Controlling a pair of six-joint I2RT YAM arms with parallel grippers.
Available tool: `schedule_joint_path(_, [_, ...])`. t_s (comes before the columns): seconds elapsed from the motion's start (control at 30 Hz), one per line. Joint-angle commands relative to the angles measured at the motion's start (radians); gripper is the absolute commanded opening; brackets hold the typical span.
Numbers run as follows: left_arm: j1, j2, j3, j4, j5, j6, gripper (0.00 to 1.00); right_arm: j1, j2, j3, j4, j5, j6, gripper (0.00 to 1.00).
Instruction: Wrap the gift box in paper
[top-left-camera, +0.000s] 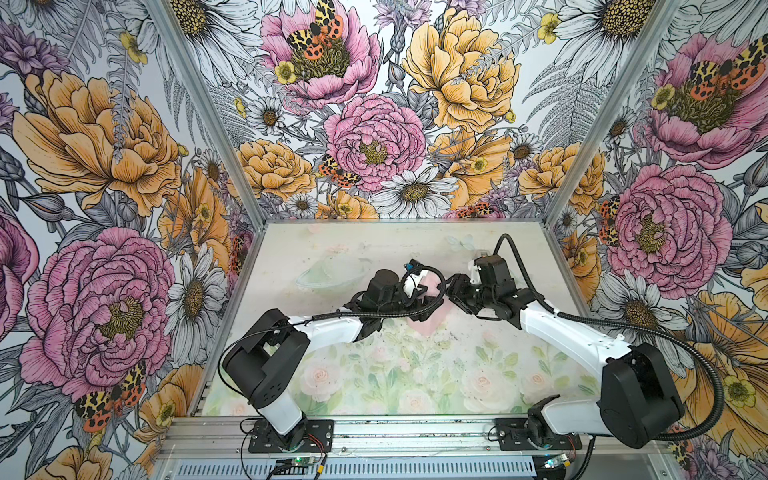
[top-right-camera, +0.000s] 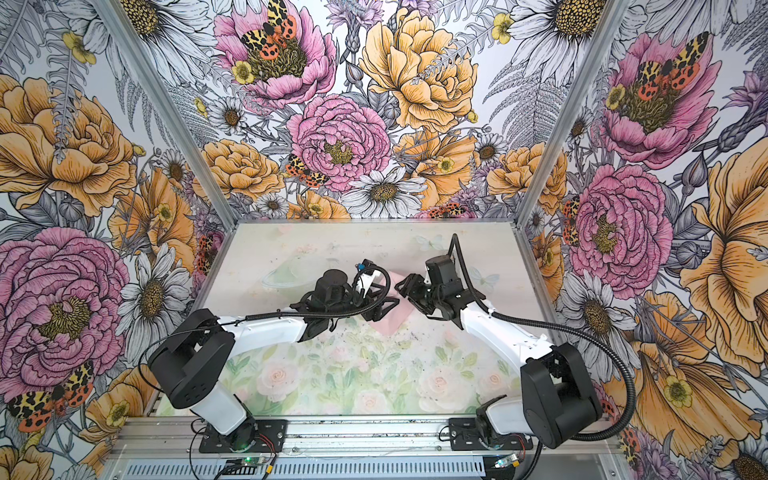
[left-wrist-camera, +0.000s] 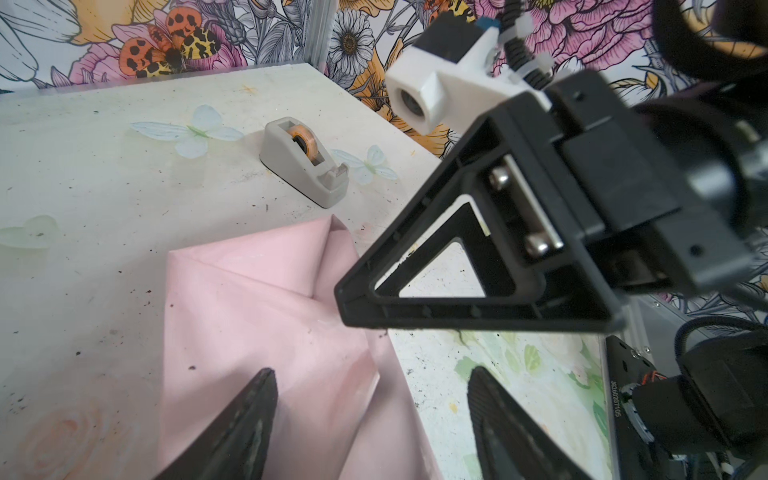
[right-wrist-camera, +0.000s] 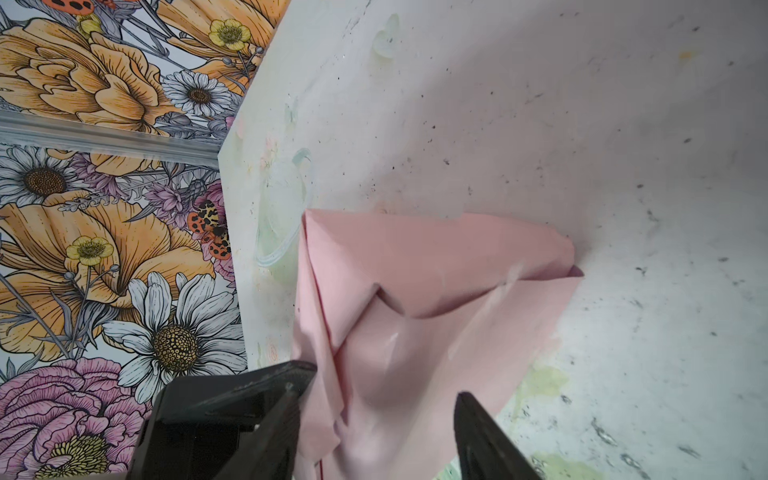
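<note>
Big painted flowers covered the walls around the table. The table top had pale roses and butterflies on it, and lots of small dark specks.

The paper lay near the middle of the table. It was folded up into a lumpy heap with its pink side out. In both top views only small bits of the paper showed, because the two arms met right over it. A tiny purple corner poked out at one end of a fold.

The left gripper hung well above the paper. Its two black fingers stood apart, with pink paper under the gap, and they held nothing.

The right gripper was at the other side of the heap, facing the left one. Its fingers were apart too and held nothing. One of them sat right by the edge of the paper, but I could not tell if it touched.

A grey tape dispenser with an orange roll stood on the table past the paper, a little way off from it, next to a painted butterfly.
</note>
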Motion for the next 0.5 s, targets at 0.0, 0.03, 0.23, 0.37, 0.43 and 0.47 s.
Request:
schedule_joint_path(0.0, [0.002,0.006,-0.033,-0.038,0.074,-0.019,0.75,0.010,0.030,0.030,-0.019,-0.038,-0.029,0.61])
schedule_joint_path(0.03, [0.001,0.006,-0.034,-0.038,0.073,-0.012,0.76,0.013,0.041,0.035,-0.019,-0.052,-0.036,0.61])
schedule_joint_path(0.23, [-0.004,0.013,-0.038,-0.037,0.075,0.017,0.78,0.021,0.066,0.062,-0.018,-0.116,-0.070,0.62])
schedule_joint_path(0.37, [-0.013,0.020,-0.037,-0.038,0.080,0.034,0.79,0.020,0.070,0.065,-0.018,-0.124,-0.077,0.63])
schedule_joint_path(0.43, [-0.016,0.019,-0.036,-0.037,0.081,0.037,0.80,0.020,0.090,0.065,-0.019,-0.124,-0.077,0.63])
schedule_joint_path(0.47, [-0.017,0.017,-0.036,-0.038,0.082,0.038,0.80,0.020,0.101,0.067,-0.024,-0.124,-0.080,0.62])
